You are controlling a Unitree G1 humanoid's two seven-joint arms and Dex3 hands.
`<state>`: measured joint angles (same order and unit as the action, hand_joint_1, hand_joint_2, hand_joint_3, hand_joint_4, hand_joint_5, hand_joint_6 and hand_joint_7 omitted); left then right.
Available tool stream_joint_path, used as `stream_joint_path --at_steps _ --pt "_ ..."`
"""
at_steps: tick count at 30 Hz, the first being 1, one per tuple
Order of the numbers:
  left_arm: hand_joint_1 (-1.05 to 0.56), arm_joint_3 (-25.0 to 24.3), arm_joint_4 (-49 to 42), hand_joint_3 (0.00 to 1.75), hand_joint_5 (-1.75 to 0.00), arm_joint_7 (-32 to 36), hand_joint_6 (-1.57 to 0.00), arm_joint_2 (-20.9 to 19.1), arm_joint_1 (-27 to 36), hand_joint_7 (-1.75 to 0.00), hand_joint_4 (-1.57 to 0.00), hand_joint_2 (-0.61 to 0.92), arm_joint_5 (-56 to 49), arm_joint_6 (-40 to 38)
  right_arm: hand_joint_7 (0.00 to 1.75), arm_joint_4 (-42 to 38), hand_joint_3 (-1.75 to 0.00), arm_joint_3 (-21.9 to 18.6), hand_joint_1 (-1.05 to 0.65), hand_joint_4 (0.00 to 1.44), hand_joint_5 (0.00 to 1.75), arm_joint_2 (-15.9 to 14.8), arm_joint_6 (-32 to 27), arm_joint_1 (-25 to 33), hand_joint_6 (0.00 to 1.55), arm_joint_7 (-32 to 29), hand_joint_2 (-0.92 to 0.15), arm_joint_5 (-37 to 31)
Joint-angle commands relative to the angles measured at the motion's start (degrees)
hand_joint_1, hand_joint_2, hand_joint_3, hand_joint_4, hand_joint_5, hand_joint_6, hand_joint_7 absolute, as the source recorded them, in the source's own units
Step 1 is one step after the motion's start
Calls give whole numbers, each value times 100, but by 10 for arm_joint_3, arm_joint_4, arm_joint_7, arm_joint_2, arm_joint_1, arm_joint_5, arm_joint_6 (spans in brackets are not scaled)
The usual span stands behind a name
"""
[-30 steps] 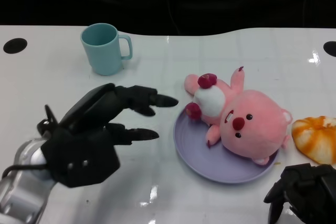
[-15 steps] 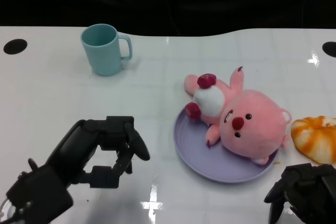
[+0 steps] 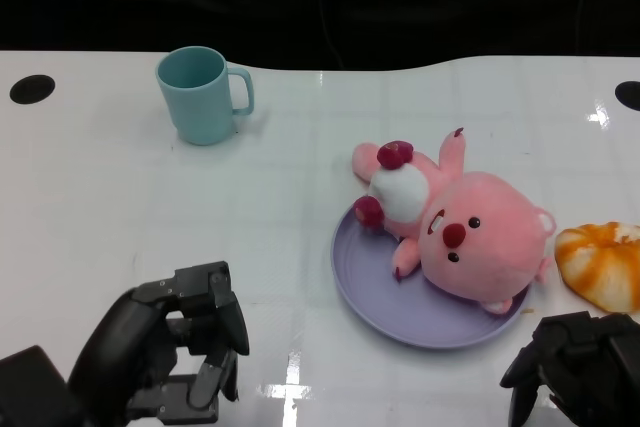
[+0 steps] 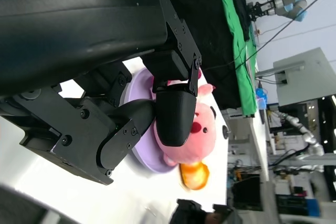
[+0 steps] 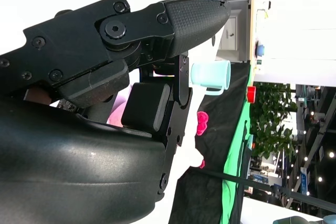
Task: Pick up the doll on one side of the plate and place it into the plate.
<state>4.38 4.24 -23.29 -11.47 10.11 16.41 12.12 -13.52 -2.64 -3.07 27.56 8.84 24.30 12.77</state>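
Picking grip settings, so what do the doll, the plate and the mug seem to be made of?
Doll: soft plush fabric, matte and fuzzy, with stitched darker paws. Plate: probably hard plastic, smooth lilac with a slight sheen on its raised rim. Mug: smooth pale teal, evenly coloured with a moulded-looking handle, so likely plastic, though glazed ceramic cannot be ruled out.

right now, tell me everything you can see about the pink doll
The pink doll is a soft plush animal with a big round head, dark red nose, small black eyes, white belly and dark red paws. It lies on its back across the purple plate, head over the plate's right part, belly and legs reaching past the far rim onto the white table. Neither hand touches it; the orange bread sits just right of its head.
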Motion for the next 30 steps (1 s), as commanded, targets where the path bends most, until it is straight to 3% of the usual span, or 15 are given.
stream_joint_path --at_steps 1,14,30 --pt "-9 -5 8 137 -175 -12 -78 6 12 -160 -89 48 23 -30 65 2 -24 -5 -100 128 115 -9 -1 1 133 -4 -92 -1" --pt "-14 -22 -54 127 -175 -68 -77 31 -1 -160 -87 50 59 -49 67 -4 -22 -14 -101 129 115 -15 -9 0 133 3 -92 11" --pt "-18 -52 -68 120 -171 -115 -76 46 -4 -147 -82 52 107 -82 70 -26 -22 -21 -103 128 117 -19 13 -6 131 11 -92 3"
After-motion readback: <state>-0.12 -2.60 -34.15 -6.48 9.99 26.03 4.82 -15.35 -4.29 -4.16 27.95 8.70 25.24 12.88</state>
